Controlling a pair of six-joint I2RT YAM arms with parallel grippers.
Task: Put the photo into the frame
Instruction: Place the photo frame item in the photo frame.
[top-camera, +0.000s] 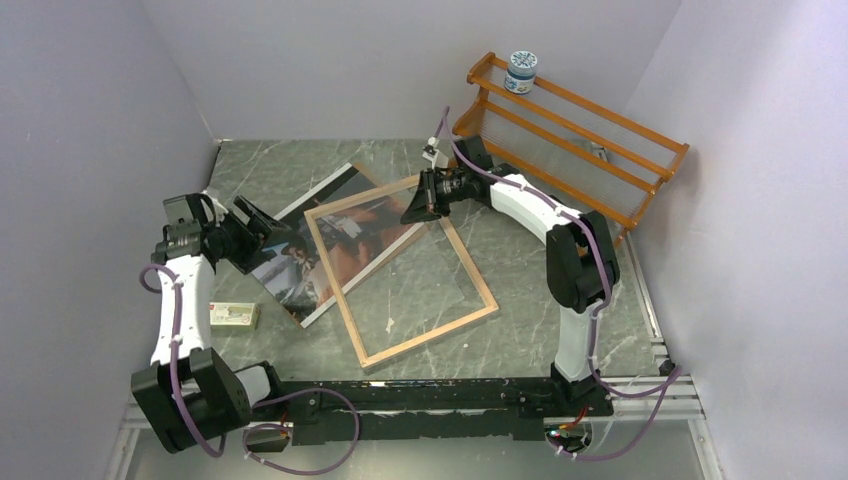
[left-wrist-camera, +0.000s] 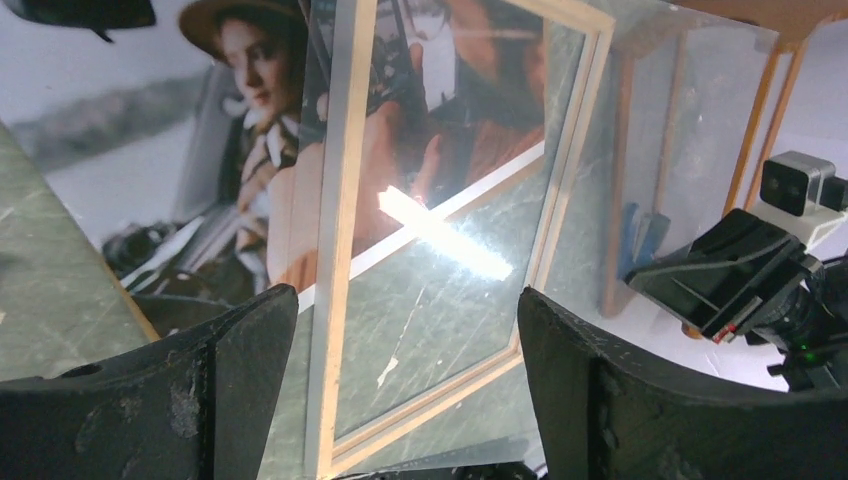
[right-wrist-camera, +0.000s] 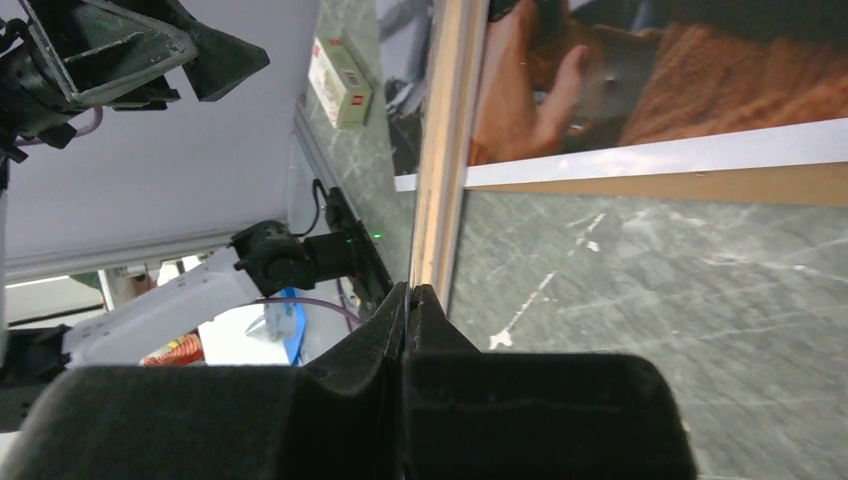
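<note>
The frame lies flat on the table, its light wood back rim up, with a clear pane held over it. Its far left part overlaps the photo, a print of a person in a car, lying face up. My right gripper is shut, its tips pinching the edge of the clear pane above the frame. In the right wrist view the closed tips hold the pane's edge above the wooden rim, with the photo seen through the pane. My left gripper is open and empty by the photo's left edge, facing the frame and the photo.
An orange wooden rack stands at the back right with a small jar on top. A small box lies near the left arm. A brown panel edge shows under the photo's white border.
</note>
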